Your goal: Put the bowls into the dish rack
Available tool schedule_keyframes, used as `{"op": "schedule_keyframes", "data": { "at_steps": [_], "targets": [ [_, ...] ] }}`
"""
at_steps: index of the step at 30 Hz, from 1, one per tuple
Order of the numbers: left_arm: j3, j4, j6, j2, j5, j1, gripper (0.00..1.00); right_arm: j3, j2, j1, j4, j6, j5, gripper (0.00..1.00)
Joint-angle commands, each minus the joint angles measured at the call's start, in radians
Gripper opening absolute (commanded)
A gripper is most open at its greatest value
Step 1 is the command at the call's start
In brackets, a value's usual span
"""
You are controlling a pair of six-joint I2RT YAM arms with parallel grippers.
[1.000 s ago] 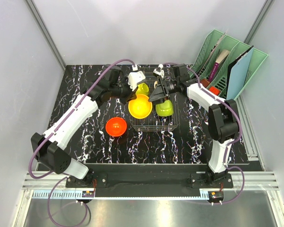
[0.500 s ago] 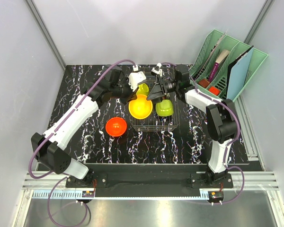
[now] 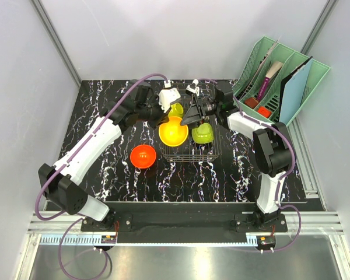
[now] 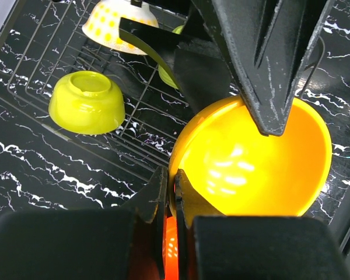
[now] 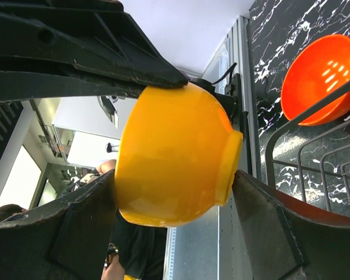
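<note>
My left gripper [image 4: 174,175] is shut on the rim of a yellow-orange bowl [image 4: 256,157], which it holds tilted over the left end of the dark wire dish rack [image 3: 189,156]. My right gripper [image 5: 175,175] is open and straddles the same bowl [image 5: 175,157]. One finger lies against the bowl's wall and the other stands a small gap off its foot. In the rack sit an upturned lime bowl [image 4: 87,108] and a white bowl with yellow dots [image 4: 121,26]. A red-orange bowl [image 3: 143,156] rests on the table left of the rack.
A mint-green file organiser [image 3: 280,81] with books stands at the back right corner. Grey walls close in the black marbled table [image 3: 105,175] on three sides. Both arms meet over the rack's far left part.
The right wrist has shifted slightly at the yellow bowl and its jaws have drawn in a little around it. The left arm and the bowl it holds have stayed put.
</note>
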Motion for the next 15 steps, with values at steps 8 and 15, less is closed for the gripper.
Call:
{"op": "schedule_keyframes", "data": {
  "at_steps": [8, 15],
  "targets": [
    [0.037, 0.062, 0.008, -0.038, -0.027, -0.002, 0.00, -0.022, -0.053, 0.006, 0.056, -0.001, -0.206, 0.81],
    [0.030, 0.063, 0.005, -0.027, -0.017, -0.003, 0.00, -0.021, -0.054, 0.006, 0.059, -0.001, -0.206, 0.54]
  ]
}}
